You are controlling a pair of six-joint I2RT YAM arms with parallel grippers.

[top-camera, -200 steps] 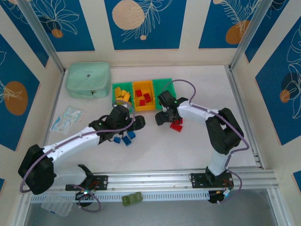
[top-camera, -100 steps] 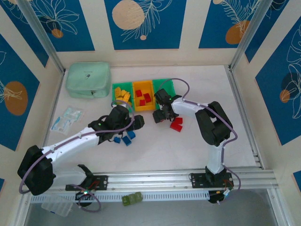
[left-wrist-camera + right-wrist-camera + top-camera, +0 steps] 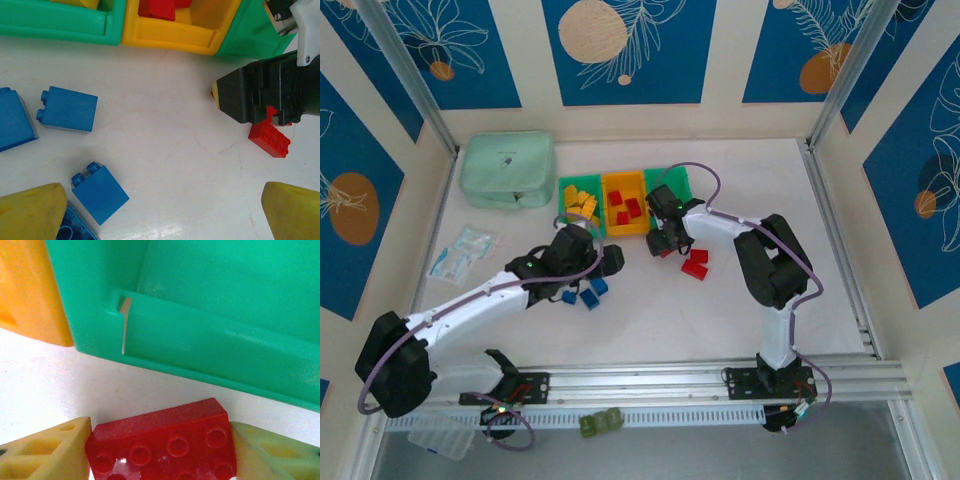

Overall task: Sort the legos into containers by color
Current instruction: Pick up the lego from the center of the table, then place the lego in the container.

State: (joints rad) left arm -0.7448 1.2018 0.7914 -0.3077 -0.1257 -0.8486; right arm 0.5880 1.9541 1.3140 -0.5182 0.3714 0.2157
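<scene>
Whereas the overhead view merely places the right fingers (image 3: 655,247) by the bins, the right wrist view shows them clamping a red brick (image 3: 160,442), studs-up, long axis spanning finger to finger, just near of the right green bin (image 3: 225,315); left fingers (image 3: 32,210) wide, empty.

My two arms are built alike: long white shells set between chunky black joints. The left arm (image 3: 470,300) carries a grey-purple left cable (image 3: 362,385) in a loose loop, and the right arm (image 3: 782,335) has its own right cable (image 3: 696,166) of the same colour. A small green light (image 3: 530,265) glows near the wrist. My left claw (image 3: 613,258) is black, with yellow fingers (image 3: 35,210) rounded at the tips. My right claw (image 3: 660,246) has a blocky black body with a white piece behind it. Its pale fingers (image 3: 45,455) have square hollows moulded in.
</scene>
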